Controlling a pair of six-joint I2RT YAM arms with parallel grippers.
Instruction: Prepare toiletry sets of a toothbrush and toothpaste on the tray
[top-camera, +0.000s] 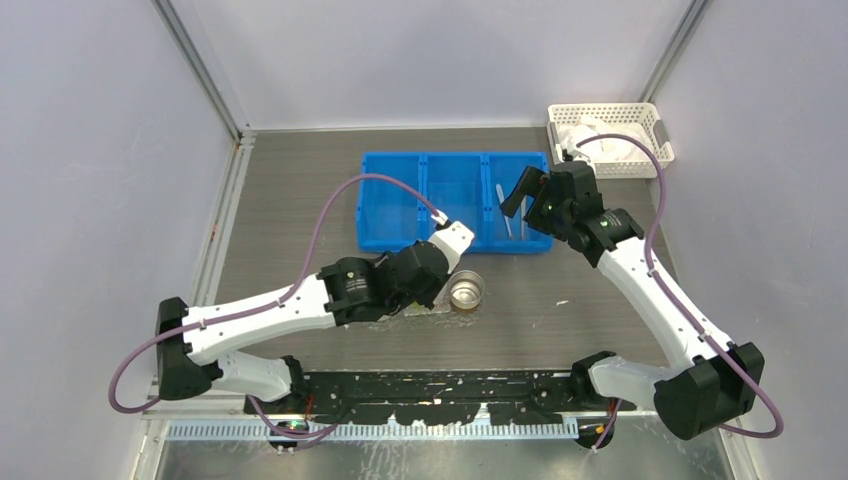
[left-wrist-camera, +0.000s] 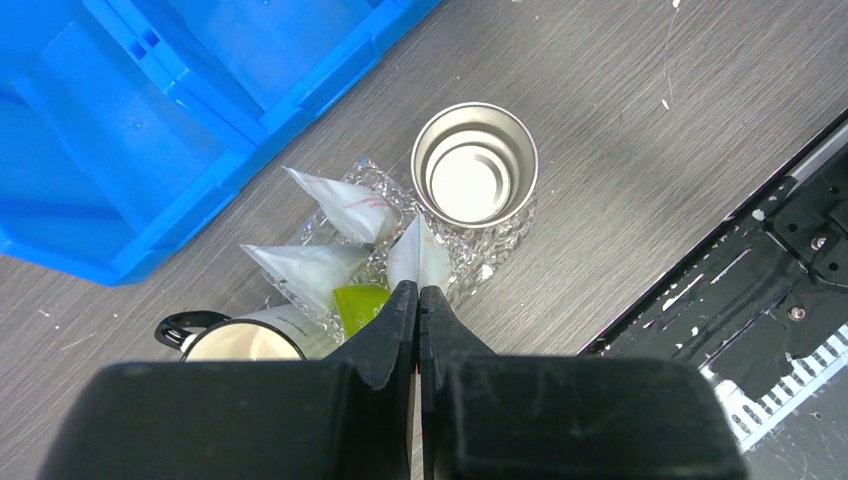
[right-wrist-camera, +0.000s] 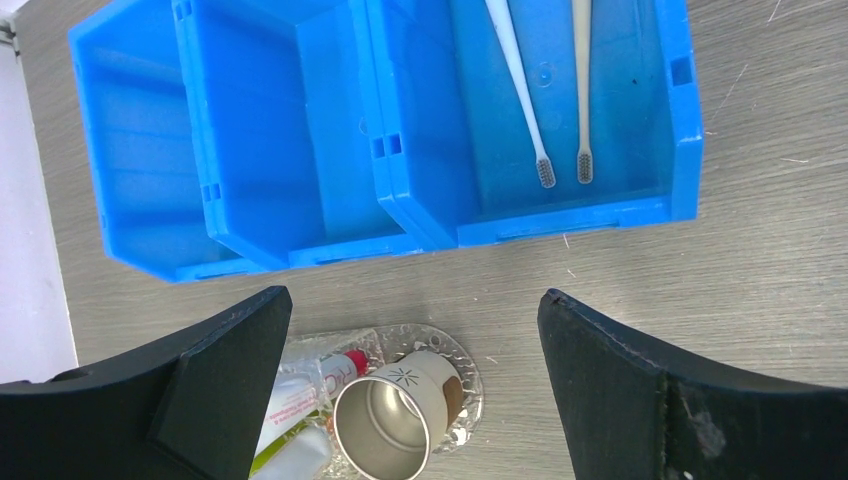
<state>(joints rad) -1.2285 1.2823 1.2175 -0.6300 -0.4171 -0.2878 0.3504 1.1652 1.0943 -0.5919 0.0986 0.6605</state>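
the tray (left-wrist-camera: 478, 252) lies near the blue bin (left-wrist-camera: 150, 130) and carries the toiletry sets (left-wrist-camera: 350, 205) and a metal cup (left-wrist-camera: 473, 165). step in hand, as judged: reaching for a packet. the left gripper (left-wrist-camera: 418, 292) has its jaws closed, tips well above the packets; nothing held. the right gripper (right-wrist-camera: 412, 300) is spread wide above the toothbrushes (right-wrist-camera: 520, 80); the next move calls for a straight descent.

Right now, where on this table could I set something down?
Bare grey table lies left of the blue three-compartment plastic bin, and between the shiny metal cup and the right arm. The bin's left and middle compartments are empty. Crowded at the small clear plastic tray: cup, clear-wrapped packets, left gripper above them.
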